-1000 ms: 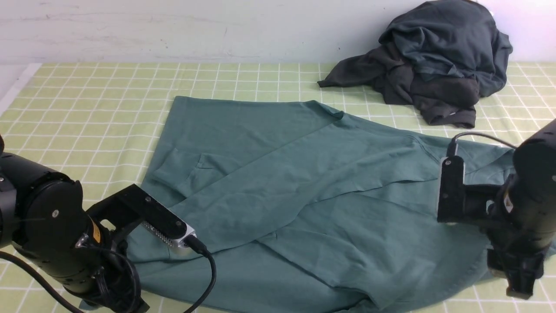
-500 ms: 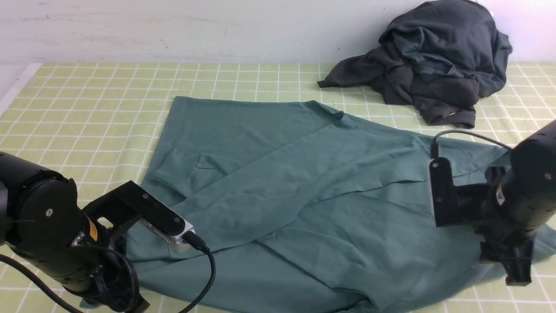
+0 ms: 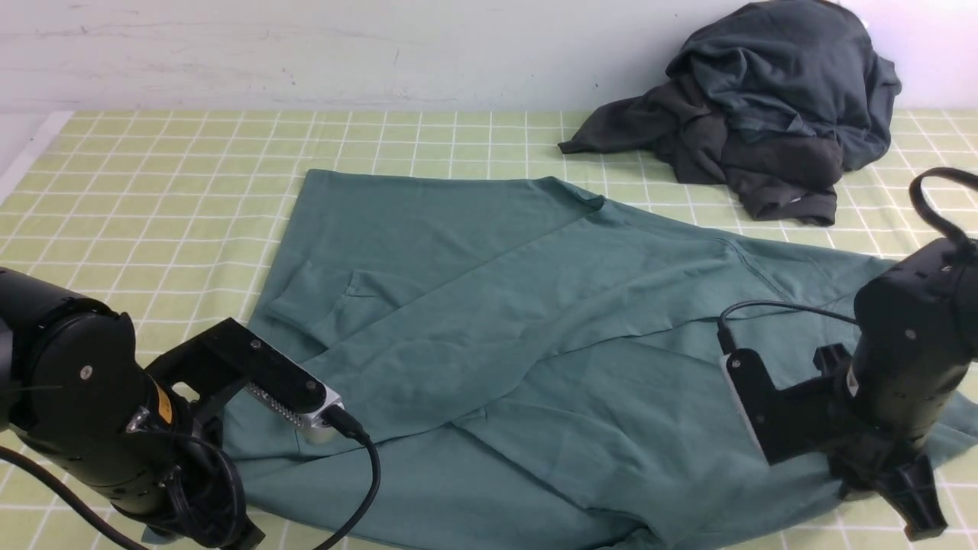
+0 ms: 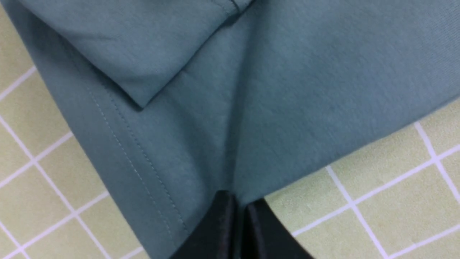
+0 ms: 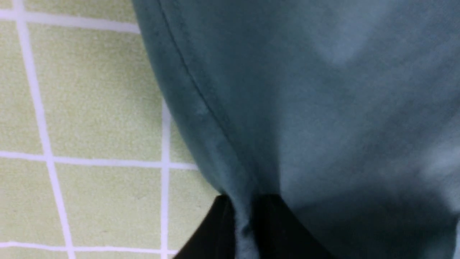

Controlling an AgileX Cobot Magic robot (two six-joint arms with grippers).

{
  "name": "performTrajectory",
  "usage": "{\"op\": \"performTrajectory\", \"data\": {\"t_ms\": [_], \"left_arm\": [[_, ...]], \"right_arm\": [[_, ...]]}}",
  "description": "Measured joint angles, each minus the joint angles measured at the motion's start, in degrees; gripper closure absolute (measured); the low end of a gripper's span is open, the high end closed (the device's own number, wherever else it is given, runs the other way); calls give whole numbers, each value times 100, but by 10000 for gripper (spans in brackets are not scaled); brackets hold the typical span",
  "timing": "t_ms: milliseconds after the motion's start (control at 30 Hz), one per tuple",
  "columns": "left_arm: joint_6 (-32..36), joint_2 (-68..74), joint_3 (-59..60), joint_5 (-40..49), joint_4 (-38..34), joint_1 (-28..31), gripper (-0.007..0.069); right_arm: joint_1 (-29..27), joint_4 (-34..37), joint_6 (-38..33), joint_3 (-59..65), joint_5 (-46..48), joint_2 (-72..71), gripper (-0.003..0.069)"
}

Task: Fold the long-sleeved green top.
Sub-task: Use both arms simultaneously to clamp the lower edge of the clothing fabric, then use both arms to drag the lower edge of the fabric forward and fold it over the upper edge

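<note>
The green long-sleeved top (image 3: 519, 336) lies spread and creased over the checked tablecloth, with one part folded across its middle. At its near left corner, my left gripper (image 4: 238, 203) is shut on the stitched hem of the top (image 4: 222, 118), its fingers pressed together with cloth pinched between them. My right gripper (image 5: 244, 207) is at the near right edge, low on the table. Its two black fingers are closing on a ridge of the top's edge (image 5: 305, 108). In the front view the right gripper (image 3: 905, 496) points down below the wrist.
A heap of dark charcoal-grey clothes (image 3: 764, 114) sits at the back right by the wall. The yellow-green checked tablecloth (image 3: 153, 191) covers the table, and its left edge shows at the far left. Both arms' cables hang near the wrists.
My right arm has lowered and swung toward the near edge, and its jaws are closing on the top's edge. The left arm has hardly moved.
</note>
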Motion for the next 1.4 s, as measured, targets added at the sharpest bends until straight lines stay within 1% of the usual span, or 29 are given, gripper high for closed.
{"op": "performTrajectory", "data": {"t_ms": [67,100,200,233,267,333,400,467,533,567,633,700,733,833,867,900,933,967,1033,1067,1100,1167,1333,1400], "left_arm": [[-6,0,0,16,-37,0,619],[-19,0,0,48,-48,0,619],[-38,-12,-5,213,-61,0,619],[-44,-12,-5,221,-67,0,619],[-45,-28,-19,273,-64,0,619],[-45,-56,-142,305,-64,0,619],[-50,-50,-336,311,-64,0,619],[-50,0,-661,311,-58,28,617],[-64,151,-1270,316,-64,147,617],[-64,172,-1328,316,-64,162,617],[-161,528,-2111,316,-76,412,617],[-232,755,-2488,295,-100,517,617],[-324,1076,-2944,259,-139,674,617],[-466,1962,-4018,186,-148,882,617],[-473,2019,-4086,186,-148,902,617],[-505,2482,-4617,179,-142,946,617],[-507,2596,-4683,179,-142,955,617],[-511,2987,-5209,185,-131,976,617],[-511,3520,-5877,190,-131,980,617],[-511,3571,-5943,190,-131,980,617],[-511,3970,-6469,201,-131,980,617],[-543,4479,-7150,270,-48,980,617],[-718,5478,-8372,344,198,1008,617],[-731,5709,-8615,344,254,1013,617]], "right_arm": [[0,-5,378,4,49,-60,637],[0,19,653,4,85,-124,652],[10,180,1622,-27,392,-363,659],[16,213,1694,-37,431,-401,660],[16,311,2212,-127,700,-514,661],[16,334,2675,-319,1007,-614,661],[16,250,2898,-541,1165,-630,661],[1,176,3035,-792,1187,-623,661],[-77,193,3094,-1173,998,-594,661],[-87,193,3103,-1173,998,-588,661],[-274,277,3212,-1679,606,-460,662],[-383,323,3236,-1890,402,-389,662],[-523,412,3293,-2130,142,-256,662],[-808,646,3474,-2655,-280,196,662],[-822,674,3480,-2688,-293,261,662],[-904,754,3508,-2925,-355,501,662],[-918,776,3517,-2955,-351,568,662],[-948,819,3523,-3179,-362,841,662],[-965,833,3529,-3455,-350,1168,662],[-961,833,3529,-3484,-346,1168,662],[-966,813,3536,-3703,-331,1411,662],[-974,794,3576,-3979,-340,1707,662],[-1081,760,3793,-4583,-451,2317,662],[-1114,704,3878,-4744,-479,2469,662]]}}
